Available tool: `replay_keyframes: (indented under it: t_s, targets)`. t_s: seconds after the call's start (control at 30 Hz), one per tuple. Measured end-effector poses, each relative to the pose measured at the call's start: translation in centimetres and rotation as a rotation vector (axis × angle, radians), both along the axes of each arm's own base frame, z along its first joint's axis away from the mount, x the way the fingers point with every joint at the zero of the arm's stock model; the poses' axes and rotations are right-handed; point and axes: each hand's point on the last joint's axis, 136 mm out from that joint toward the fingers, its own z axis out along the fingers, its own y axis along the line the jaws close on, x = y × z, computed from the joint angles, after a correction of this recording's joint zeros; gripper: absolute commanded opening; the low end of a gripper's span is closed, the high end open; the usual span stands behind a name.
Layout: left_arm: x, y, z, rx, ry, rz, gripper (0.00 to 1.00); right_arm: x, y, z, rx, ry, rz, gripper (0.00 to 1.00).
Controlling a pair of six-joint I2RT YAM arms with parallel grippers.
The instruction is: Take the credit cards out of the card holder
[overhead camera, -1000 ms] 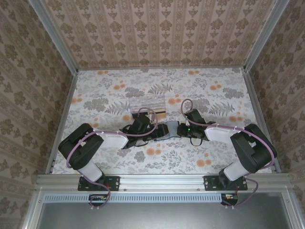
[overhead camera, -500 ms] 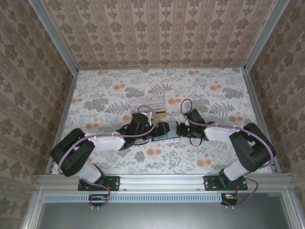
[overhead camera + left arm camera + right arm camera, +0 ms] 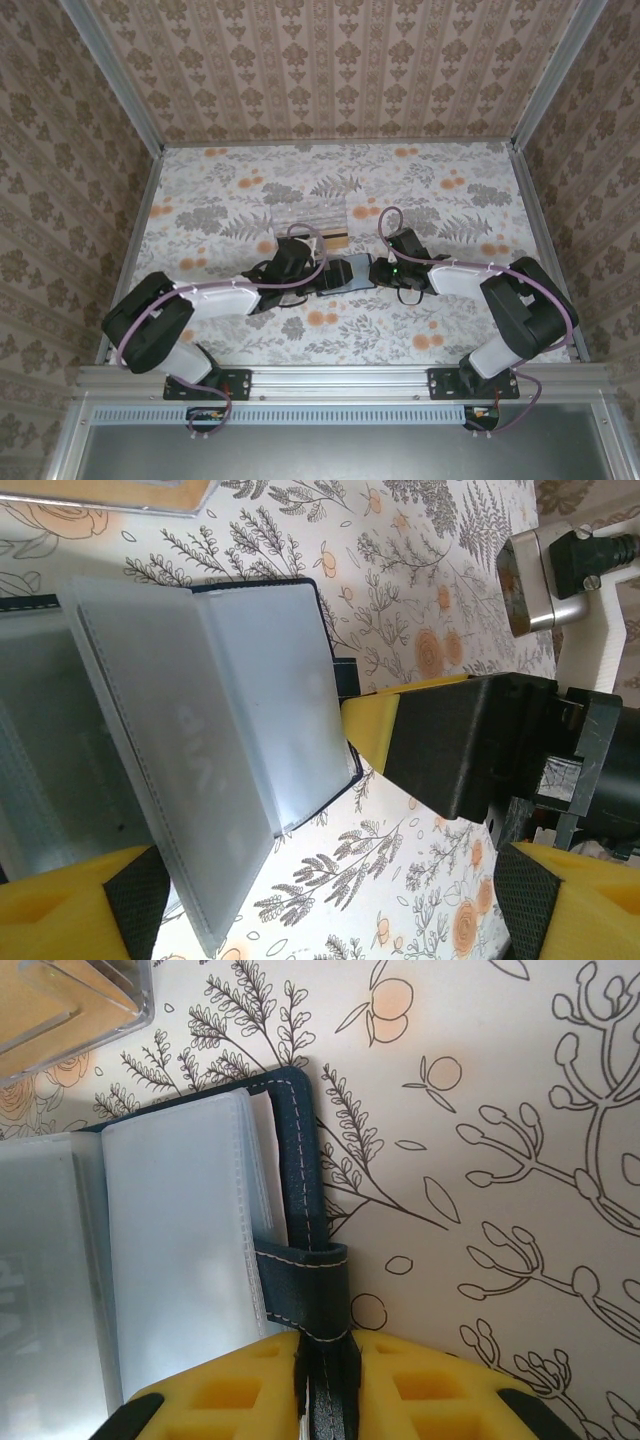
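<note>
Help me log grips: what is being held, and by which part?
The right fingers clamp the card holder by its snap tab; the left fingers stand open.

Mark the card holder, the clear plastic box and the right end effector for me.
card holder (image 3: 297, 1150): right wrist view, on its navy stitched edge.
clear plastic box (image 3: 70, 1005): right wrist view, on its corner at top left.
right end effector (image 3: 325, 1385): right wrist view, between the yellow fingertips clamping the holder's tab.
</note>
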Motion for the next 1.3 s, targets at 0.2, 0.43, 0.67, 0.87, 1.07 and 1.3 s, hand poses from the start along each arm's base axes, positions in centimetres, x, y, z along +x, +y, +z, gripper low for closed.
replay_keyframes:
  t_s: [0.2, 0.43, 0.67, 0.87, 1.07, 1.3]
  targets:
    - [0.6, 0.6, 0.4, 0.052, -0.023, 0.023, 0.86, 0.0, 0.1, 0.0, 0.003, -0.001, 0.002, 0.22]
    - [0.8, 0.8, 0.1, 0.083, -0.022, 0.034, 0.85, 0.0, 0.1, 0.0, 0.005, 0.000, 0.003, 0.22]
    - [0.8, 0.8, -2.2, 0.126, 0.016, 0.030, 0.85, 0.1, 0.2, 0.0, 0.007, -0.002, 0.004, 0.22]
    - [0.8, 0.8, -2.4, 0.130, 0.018, 0.031, 0.84, 0.0, 0.2, 0.0, 0.007, -0.001, 0.004, 0.22]
    - [0.8, 0.9, -2.8, 0.141, 0.024, 0.034, 0.84, 0.1, 0.2, 0.0, 0.010, -0.002, 0.006, 0.22]
    - [0.8, 0.9, -3.7, 0.160, 0.040, 0.033, 0.83, 0.1, 0.3, 0.0, 0.013, -0.002, 0.007, 0.22]
